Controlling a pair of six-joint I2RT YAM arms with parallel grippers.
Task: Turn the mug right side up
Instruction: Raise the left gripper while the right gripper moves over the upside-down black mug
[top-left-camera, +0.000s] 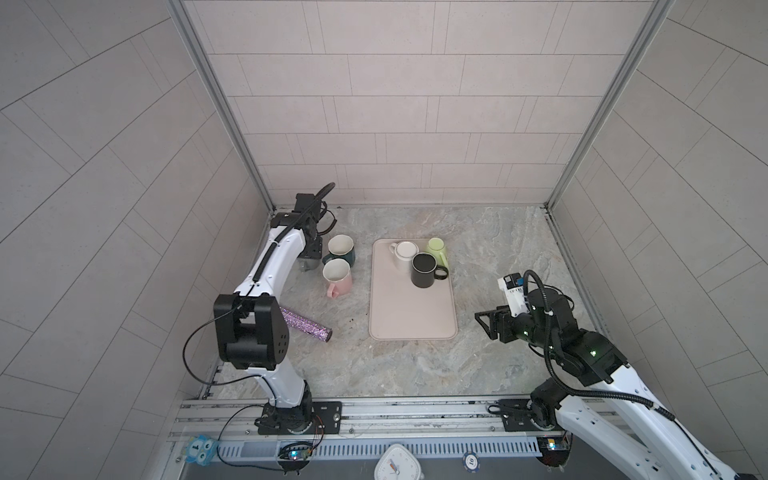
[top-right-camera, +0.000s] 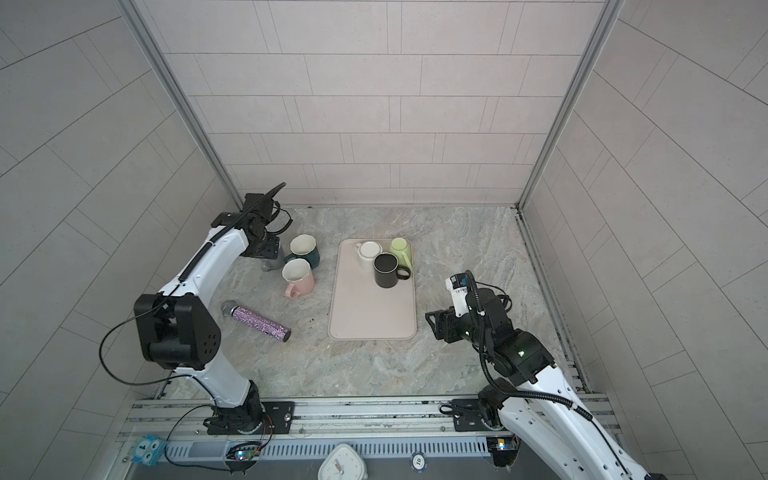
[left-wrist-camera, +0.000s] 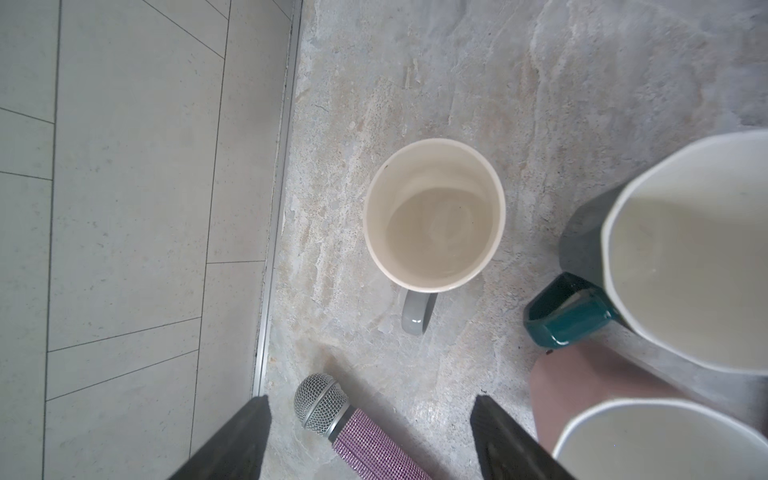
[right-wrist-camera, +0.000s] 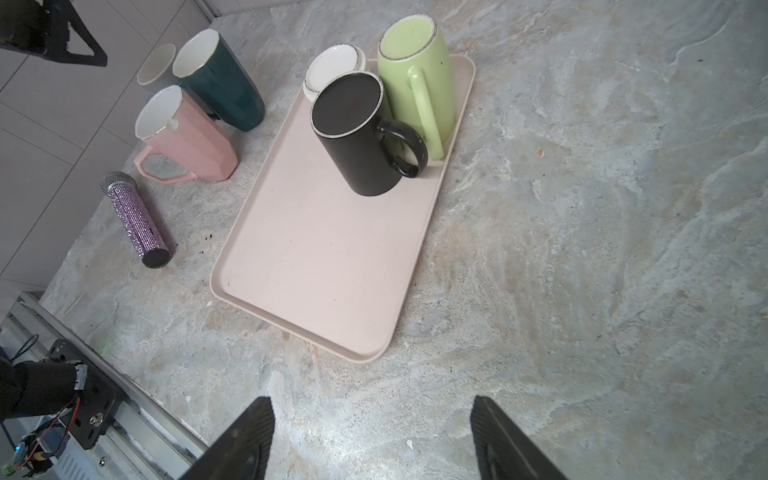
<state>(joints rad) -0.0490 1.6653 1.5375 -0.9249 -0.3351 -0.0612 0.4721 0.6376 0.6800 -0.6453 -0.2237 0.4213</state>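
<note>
Beneath left hand (left-wrist-camera: 368, 401), grey mug (left-wrist-camera: 434, 216), upright, unheld.

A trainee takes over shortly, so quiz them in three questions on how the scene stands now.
1. True or false: the grey mug below the left gripper stands rim up.
2. How many mugs stand bottom up on the tray?
3. Which lies on its side: A the pink mug, B the microphone, C the teal mug?
Key: 1 true; 2 three; 3 B.
</note>
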